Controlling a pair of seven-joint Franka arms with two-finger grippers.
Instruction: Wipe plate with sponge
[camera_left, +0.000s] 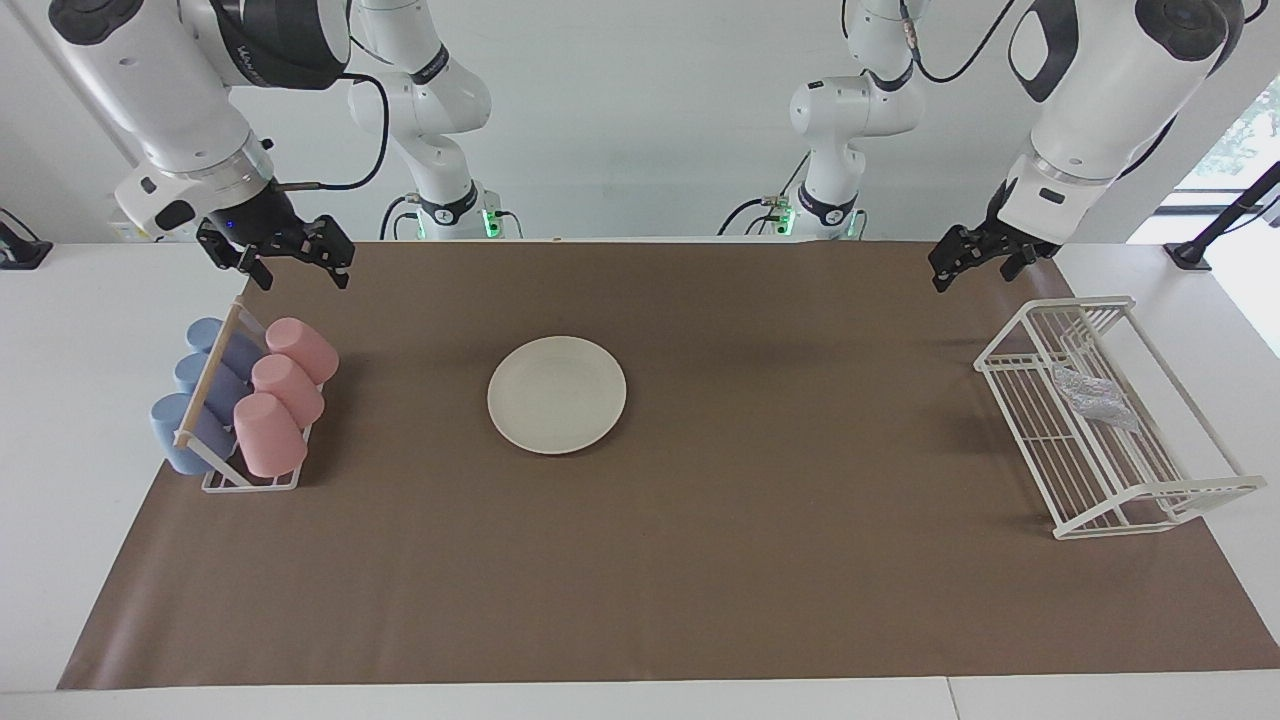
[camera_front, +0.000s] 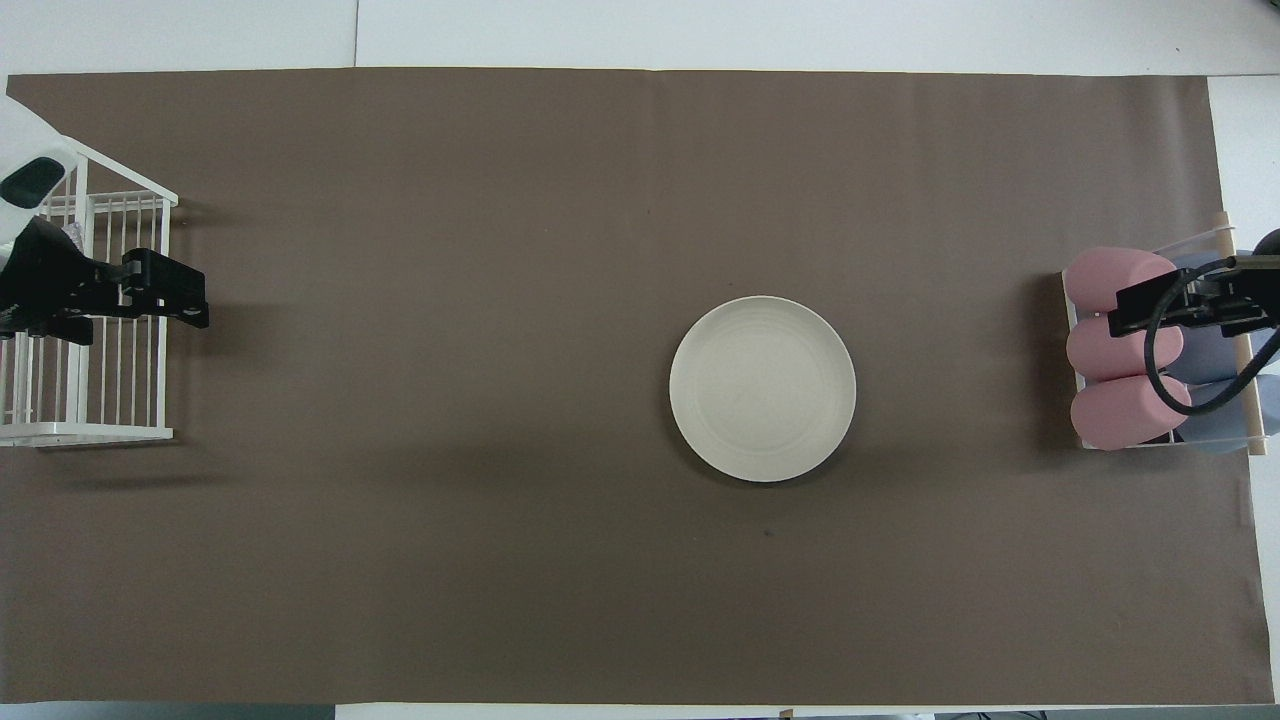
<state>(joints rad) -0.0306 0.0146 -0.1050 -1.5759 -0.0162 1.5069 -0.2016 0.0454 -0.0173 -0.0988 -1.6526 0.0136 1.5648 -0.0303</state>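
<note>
The cream-white plate (camera_left: 557, 394) (camera_front: 762, 388) lies flat on the brown mat, around the middle of the table. The silvery sponge (camera_left: 1092, 396) rests inside the white wire rack (camera_left: 1180, 492) at the left arm's end. My left gripper (camera_left: 968, 268) (camera_front: 195, 300) hangs open and empty in the air, over the mat by the rack's edge, apart from the sponge. In the overhead view the left arm hides most of the sponge. My right gripper (camera_left: 300, 275) (camera_front: 1125, 310) waits open and empty, raised over the cup holder.
A wire holder (camera_left: 250, 482) at the right arm's end carries pink cups (camera_left: 285, 385) and blue cups (camera_left: 200, 392) lying on their sides. The brown mat (camera_left: 760, 560) covers most of the white table.
</note>
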